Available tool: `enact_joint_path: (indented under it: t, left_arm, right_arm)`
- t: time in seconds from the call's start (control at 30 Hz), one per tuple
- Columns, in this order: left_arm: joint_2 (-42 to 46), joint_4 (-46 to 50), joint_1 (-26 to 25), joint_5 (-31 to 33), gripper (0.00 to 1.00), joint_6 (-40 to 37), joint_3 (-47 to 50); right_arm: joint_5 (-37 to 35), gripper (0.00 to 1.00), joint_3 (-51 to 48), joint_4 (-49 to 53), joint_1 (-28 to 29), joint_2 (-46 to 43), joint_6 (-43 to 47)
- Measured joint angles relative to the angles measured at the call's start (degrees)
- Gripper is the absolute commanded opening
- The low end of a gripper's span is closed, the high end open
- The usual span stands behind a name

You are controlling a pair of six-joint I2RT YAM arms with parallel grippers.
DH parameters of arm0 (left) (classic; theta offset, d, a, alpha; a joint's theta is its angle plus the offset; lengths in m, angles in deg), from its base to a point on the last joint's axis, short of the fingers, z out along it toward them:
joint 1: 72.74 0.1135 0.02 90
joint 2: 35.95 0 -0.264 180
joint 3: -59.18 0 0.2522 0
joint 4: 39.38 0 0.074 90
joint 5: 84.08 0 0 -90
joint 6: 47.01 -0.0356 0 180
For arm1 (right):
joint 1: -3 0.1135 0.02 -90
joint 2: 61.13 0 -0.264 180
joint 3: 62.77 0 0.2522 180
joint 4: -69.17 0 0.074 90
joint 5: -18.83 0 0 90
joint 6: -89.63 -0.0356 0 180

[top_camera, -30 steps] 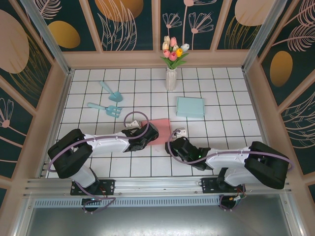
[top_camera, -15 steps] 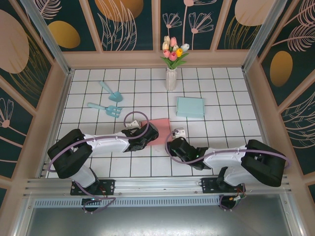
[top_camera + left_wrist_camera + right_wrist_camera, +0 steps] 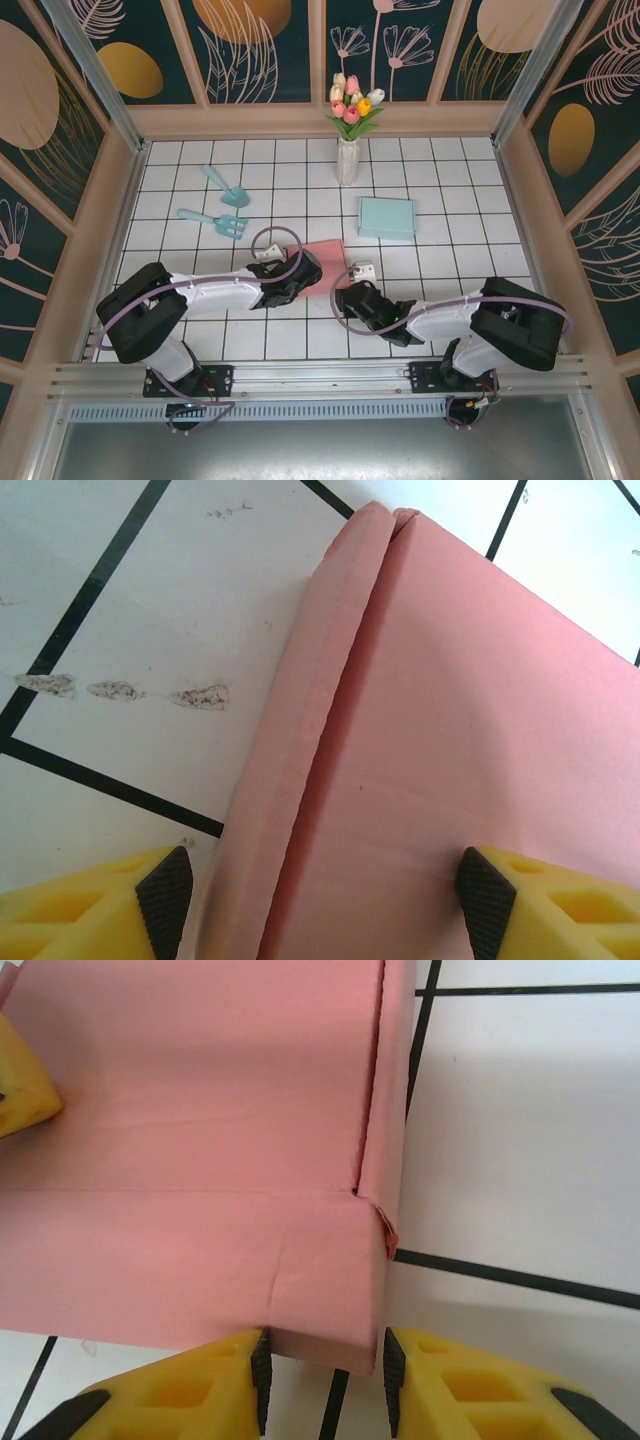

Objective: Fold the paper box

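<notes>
So the pink paper box [image 3: 328, 255] is lying flat on the tiled worktop [image 3: 460, 200], right in the gap between the two arms, and both wrists are crowded onto its near end. The left fingers [image 3: 165, 900] are spread wide and not gripping anything: one pad sits outside the folded-over left edge on bare tile, the other is over the pink panel, so they straddle that crease, which runs straight away from them. The right fingers [image 3: 450, 1390] are parked at the near right corner, where the side wall meets the front one. They look snug against it, but honestly I can't tell if they're pinching it. My guess is the next fold hangs on that right corner, and the right arm is the closer one
</notes>
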Motion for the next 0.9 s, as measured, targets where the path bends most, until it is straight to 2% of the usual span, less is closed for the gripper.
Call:
enact_joint_path:
  t: [0.4,0.6,0.7,0.9]
  left_arm:
    - [-0.9,-1.6,0.2,0.2,0.72,-1.7,0.0]
    - [-0.9,-2.9,0.6,-0.3,0.71,-3.2,0.4]
    - [-0.9,-3.5,0.8,-0.4,0.71,-3.8,0.5]
    - [-0.4,-3.5,1.2,-0.5,0.71,-5.2,0.5]
  right_arm:
    - [-6.0,0.44,1.1,-7.5,0.0,7.8,5.7]
    - [-9.6,0.44,0.7,-18.5,-0.1,14.8,11.6]
    - [-9.8,0.45,1.1,-22.2,-0.5,17.1,13.7]
    - [-6.4,0.45,1.8,-22.8,-2.7,17.3,13.8]
